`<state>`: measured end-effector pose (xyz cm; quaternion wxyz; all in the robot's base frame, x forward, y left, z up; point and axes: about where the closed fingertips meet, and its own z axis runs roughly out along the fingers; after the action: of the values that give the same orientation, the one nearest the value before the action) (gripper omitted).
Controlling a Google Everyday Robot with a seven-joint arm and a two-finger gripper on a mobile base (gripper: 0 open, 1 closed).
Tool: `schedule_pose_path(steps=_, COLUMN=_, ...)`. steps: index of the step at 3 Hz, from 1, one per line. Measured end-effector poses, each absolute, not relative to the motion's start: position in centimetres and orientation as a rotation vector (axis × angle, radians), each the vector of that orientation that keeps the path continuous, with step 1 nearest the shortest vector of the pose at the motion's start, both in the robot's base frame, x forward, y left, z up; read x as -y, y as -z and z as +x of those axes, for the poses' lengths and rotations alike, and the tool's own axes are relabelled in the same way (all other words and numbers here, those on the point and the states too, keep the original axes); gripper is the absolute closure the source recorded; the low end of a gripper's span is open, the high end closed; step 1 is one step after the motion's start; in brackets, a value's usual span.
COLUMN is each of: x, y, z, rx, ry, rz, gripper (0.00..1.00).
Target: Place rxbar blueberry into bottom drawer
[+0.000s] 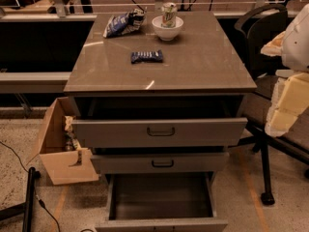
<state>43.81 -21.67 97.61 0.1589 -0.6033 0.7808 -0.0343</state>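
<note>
The gripper [287, 103] hangs at the right edge, and I cannot tell if it is open. The bar [147, 56] lies untouched, well to its left. The reach and grasp come next, and the bottom drawer [161, 197] stands open below.

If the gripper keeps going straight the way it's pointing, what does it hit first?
Probably the chair seat below the gripper, which hangs at the right edge pointing downward; depth is unclear.

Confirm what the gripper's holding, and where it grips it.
Nothing visible. The gripper hangs at the picture's right edge, beside the cabinet top; the rxbar blueberry lies on it, untouched.
</note>
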Motion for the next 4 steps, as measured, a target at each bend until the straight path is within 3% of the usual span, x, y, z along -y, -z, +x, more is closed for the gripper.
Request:
schedule_pose_path(steps=2, x=21.5, y=-98.1, z=44.7, rx=-2.216, ry=0.029, rz=-1.597, gripper=0.00)
schedule_pose_path(steps=4, x=15.2, y=-97.6, z=57.4, rx=-1.927, ry=-0.318, rz=-1.295, gripper=0.00)
